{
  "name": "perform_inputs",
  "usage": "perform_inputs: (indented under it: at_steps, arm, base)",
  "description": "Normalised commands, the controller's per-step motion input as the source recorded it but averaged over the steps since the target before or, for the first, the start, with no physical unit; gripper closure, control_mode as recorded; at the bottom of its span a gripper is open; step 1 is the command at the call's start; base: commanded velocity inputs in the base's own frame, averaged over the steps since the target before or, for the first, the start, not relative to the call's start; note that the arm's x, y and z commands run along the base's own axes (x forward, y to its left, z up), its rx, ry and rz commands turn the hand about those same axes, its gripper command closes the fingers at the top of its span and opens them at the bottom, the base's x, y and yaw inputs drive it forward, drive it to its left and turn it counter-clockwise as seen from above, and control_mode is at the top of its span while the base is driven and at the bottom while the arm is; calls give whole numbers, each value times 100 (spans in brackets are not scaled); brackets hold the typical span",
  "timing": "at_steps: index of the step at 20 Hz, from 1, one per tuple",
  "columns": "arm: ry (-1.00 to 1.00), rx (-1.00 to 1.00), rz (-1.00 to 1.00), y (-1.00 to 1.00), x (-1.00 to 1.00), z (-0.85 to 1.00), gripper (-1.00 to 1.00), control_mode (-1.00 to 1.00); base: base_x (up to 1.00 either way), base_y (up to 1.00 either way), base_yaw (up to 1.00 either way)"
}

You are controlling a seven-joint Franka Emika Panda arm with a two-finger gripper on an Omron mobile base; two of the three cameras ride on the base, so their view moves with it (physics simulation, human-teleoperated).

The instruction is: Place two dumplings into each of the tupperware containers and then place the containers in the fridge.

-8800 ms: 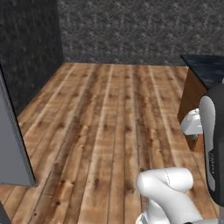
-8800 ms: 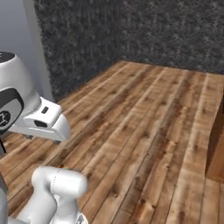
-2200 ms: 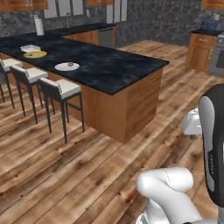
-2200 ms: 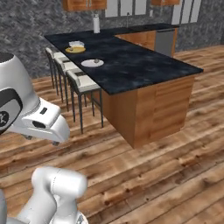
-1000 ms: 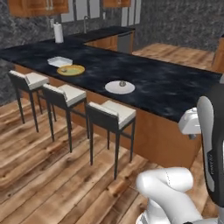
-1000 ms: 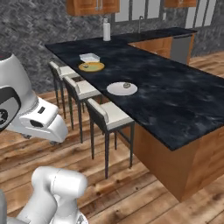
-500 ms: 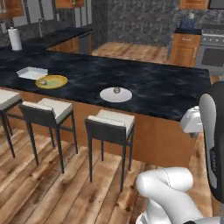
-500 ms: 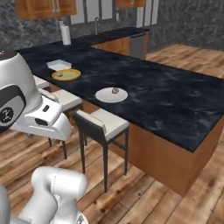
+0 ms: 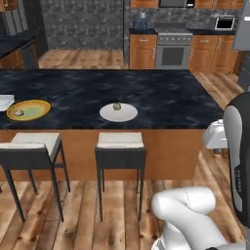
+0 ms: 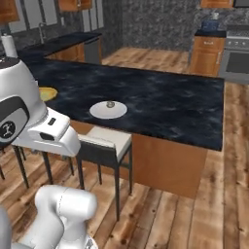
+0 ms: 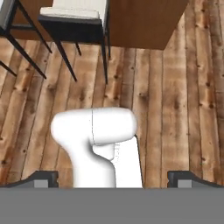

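One dumpling lies on a round white plate near the front edge of the dark island counter. Another dumpling sits on the yellow-rimmed green plate further left. A white tupperware container is cut off by the left edge of the left base view. My gripper is open and empty, pointing down at the wooden floor in front of the stools, well short of the counter. A tall grey panel at the far right may or may not be the fridge.
Two stools stand against the island's front; one stool is below the white plate. A steel oven and wooden cabinets line the back wall. Open wooden floor lies to the island's right.
The base has driven and turned, so the whole scene has shifted. The island is now seen front-on and closer, with the white plate near the middle. The gripper has stayed open.
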Motion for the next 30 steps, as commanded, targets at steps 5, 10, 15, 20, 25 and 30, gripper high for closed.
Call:
perform_inputs:
  at_steps: [5, 10, 15, 20, 25, 30]
  arm:
    - [0, 0, 0, 0, 0, 0, -100, 100]
    - [0, 0, 0, 0, 0, 0, -100, 100]
    - [0, 0, 0, 0, 0, 0, -100, 100]
    - [0, 0, 0, 0, 0, 0, -100, 100]
    - [0, 0, 0, 0, 0, 0, -100, 100]
    - [0, 0, 0, 0, 0, 0, -100, 100]
  base:
    - [16, 100, -54]
    - [8, 100, -19]
    - [40, 91, 0]
    - [81, -17, 0]
    - [48, -15, 0]
    - [23, -51, 1]
